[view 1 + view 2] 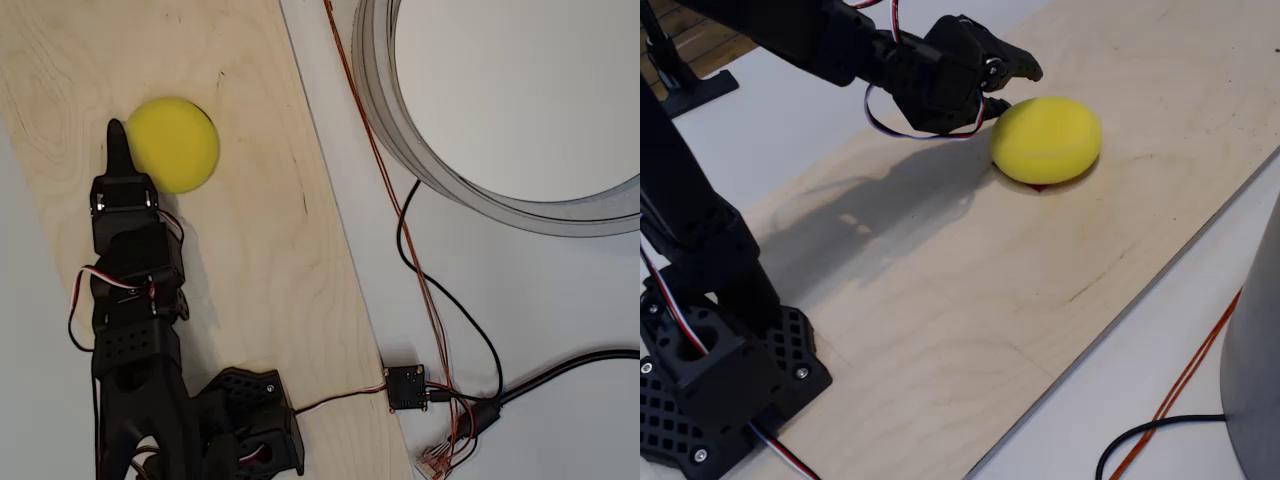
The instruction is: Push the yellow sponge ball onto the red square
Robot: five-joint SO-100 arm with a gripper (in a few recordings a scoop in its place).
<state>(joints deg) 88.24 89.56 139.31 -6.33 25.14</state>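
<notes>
The overhead view looks straight down from well above, so the wooden board [250, 250] runs as a slanted band from the upper left of the frame to the bottom centre, with the white table [560, 300] filling the right half. The arm's base sits at the lower left of the frame.

The fixed view stands low and close beside the board [970, 300], looking obliquely across it toward the upper right of the frame, with the arm's base large at the lower left.

Both views share the board, the yellow sponge ball [176, 143] [1047, 139], the claw [117, 135] [1012, 85] beside it, and the orange wire [385, 170] [1185, 385].
</notes>
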